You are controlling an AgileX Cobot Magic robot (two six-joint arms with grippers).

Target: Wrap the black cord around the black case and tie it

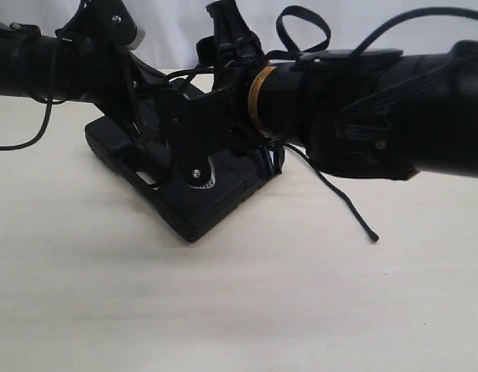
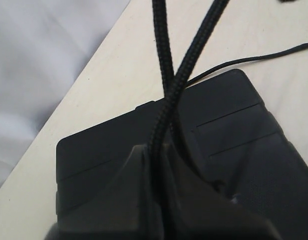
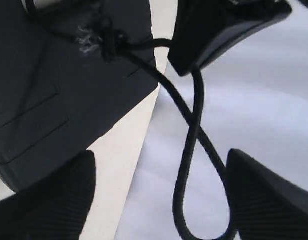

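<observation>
Left gripper (image 2: 154, 152) is pinched tight on the cord (image 2: 164, 85), high over the case (image 2: 233, 120). Two strands cross just past its fingertips and run on out of its wrist view. Case lies flat on the pale table (image 1: 223, 310), left of centre, turned at an angle, near the far edge, with both arms crowded over it. Frayed knot (image 3: 106, 42) sits on the lid. Right gripper (image 3: 158, 175) has its jaws wide apart, clamped on nothing. A loop of cord passes between its fingers (image 3: 54, 200), with white cloth (image 3: 273, 100) behind. Can't tell if the loop touches either finger. Far right, the loose end (image 1: 339, 200) trails off the case's right corner across the table, tip lying well clear of the case.
</observation>
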